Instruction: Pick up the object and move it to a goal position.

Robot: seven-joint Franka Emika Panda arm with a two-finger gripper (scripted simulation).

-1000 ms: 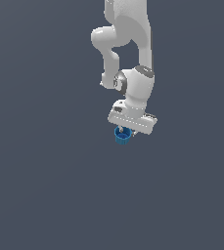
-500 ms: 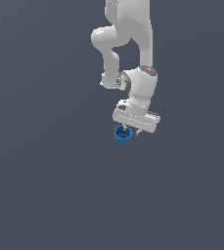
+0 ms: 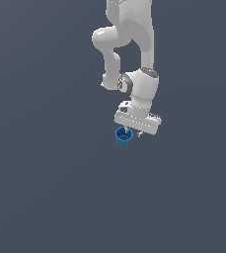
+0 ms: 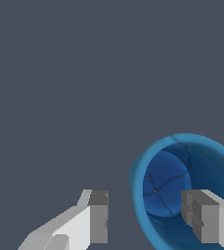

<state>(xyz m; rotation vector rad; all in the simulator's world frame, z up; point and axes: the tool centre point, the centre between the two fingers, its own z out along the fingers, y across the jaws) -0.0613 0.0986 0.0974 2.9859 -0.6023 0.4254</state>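
Note:
The object is a small blue cup [image 3: 124, 137], hollow and open-topped, just below the white arm's hand in the exterior view. My gripper [image 3: 134, 133] is open and hangs right over it, a little toward the exterior view's right. In the wrist view the cup [image 4: 167, 185] is close up with its inside showing. My gripper [image 4: 150, 222] straddles the cup's near wall: one fingertip [image 4: 201, 219] is over the cup's mouth, the other [image 4: 99, 217] outside it. The jaws stand wide apart, with a gap on both sides of the wall. I cannot tell whether a finger touches the cup.
A plain dark grey surface [image 3: 45, 188] fills both views. No other objects or edges show.
The hand has shifted slightly toward the exterior view's right and tilted, so more of the cup shows beneath it. The cup has stayed in place.

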